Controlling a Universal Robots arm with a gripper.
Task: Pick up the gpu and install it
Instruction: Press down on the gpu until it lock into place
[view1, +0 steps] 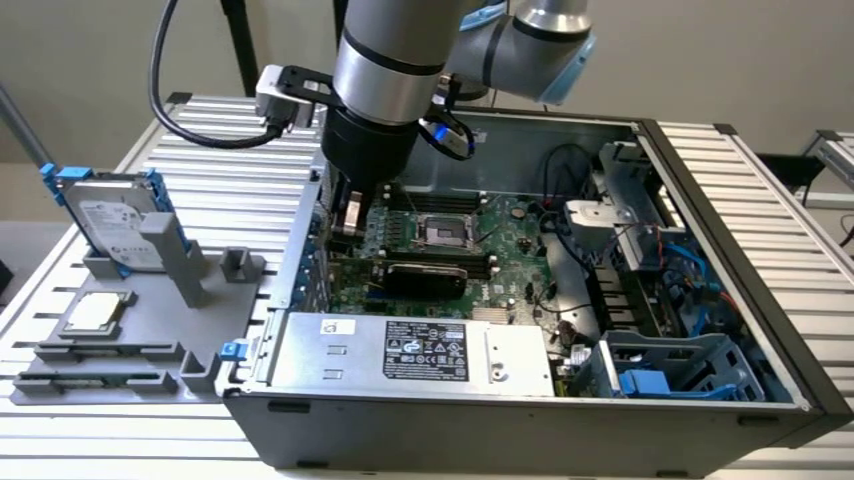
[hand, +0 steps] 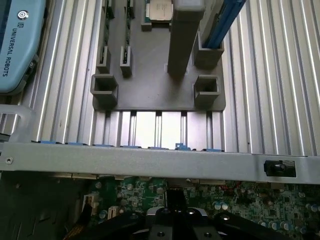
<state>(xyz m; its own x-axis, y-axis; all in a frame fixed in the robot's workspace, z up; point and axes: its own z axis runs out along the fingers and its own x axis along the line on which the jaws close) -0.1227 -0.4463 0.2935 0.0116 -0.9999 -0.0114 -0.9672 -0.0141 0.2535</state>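
My black pincer (hand: 177, 222) is clenched, its jaws drawn together with nothing between them, hanging just above the green motherboard (view1: 514, 255) inside the open grey metal computer case (view1: 534, 425). In the exterior view my silver and black arm (view1: 387, 70) comes down into the case near its wall on the exterior view's left, close to the upper memory slots.

The gpu (view1: 424, 277), a flat card with a black cooler face over a green board, lies seated across the motherboard below the square silver processor socket (view1: 442, 231). It sits just beside me, a little nearer the silver power supply box with a black label (view1: 414, 350), and I am not touching it.

Beyond the case wall, on the ribbed aluminium worktop (view1: 227, 140), rests a grey plastic holder tray (view1: 114, 370) with upright posts. A silver hard drive in a blue frame (view1: 114, 215) stands upright in it, and a small square silver chip (view1: 96, 313) lies flat nearer the front. In the wrist view the same grey tray (hand: 155, 90) shows past the case edge, with a light-blue teach pendant marked Universal Robots (hand: 17, 45) at one side
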